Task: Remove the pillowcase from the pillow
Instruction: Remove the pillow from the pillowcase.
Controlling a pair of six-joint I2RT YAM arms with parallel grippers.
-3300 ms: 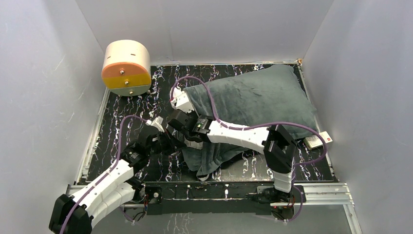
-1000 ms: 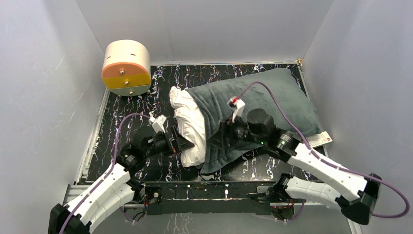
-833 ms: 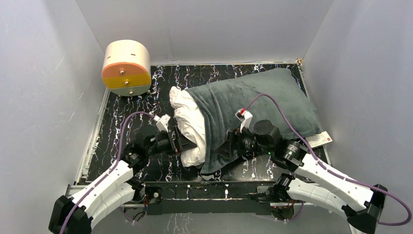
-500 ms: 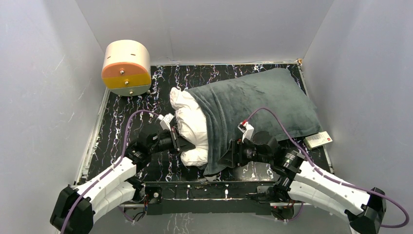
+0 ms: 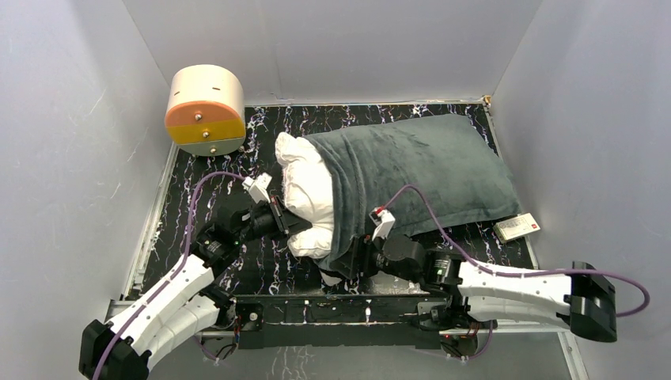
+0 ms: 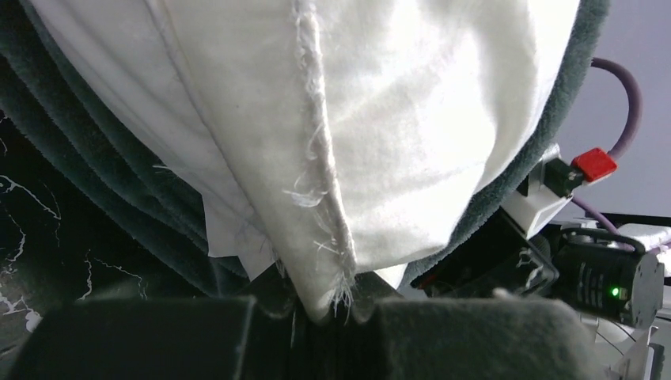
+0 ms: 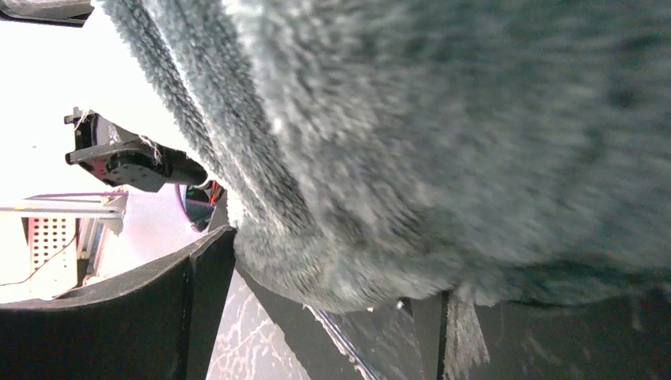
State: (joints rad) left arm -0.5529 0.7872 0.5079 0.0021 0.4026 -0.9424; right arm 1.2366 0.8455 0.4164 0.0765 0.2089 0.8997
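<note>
The left gripper [image 6: 320,310] is clamped tight on the frayed seam of the plump white stuffed pillow [image 6: 396,142], which runs straight down into the closed jaws at the bottom centre of the left wrist view. From above, that gripper [image 5: 278,224] sits left of centre, at the pillow's [image 5: 308,198] bare end.

The right gripper [image 7: 316,321] holds nothing. Its jaws stand wide apart, and the rolled edge of the dark grey-green plush pillowcase [image 7: 443,142] bulges down between them without being pinched. In the overhead view it [image 5: 358,257] lies low in the middle of the frame, at the cover's near corner. The pillowcase [image 5: 427,162] reaches from there to the upper right and covers most of the pillow on the black marbled table [image 5: 202,186].

The step in hand appears to be taking hold of the cover's open edge.

- The right jaws should go deep enough onto the plush before closing, because a shallow bite on the pile is likely to slip.
- They should take the cover alone, not the white fabric beneath it.
- The pull then probably goes towards the upper right, along the pillow's length.
- The left grip acts as the anchor, and a slow, steady pull is safer because the seam it holds is thin and frayed.
</note>
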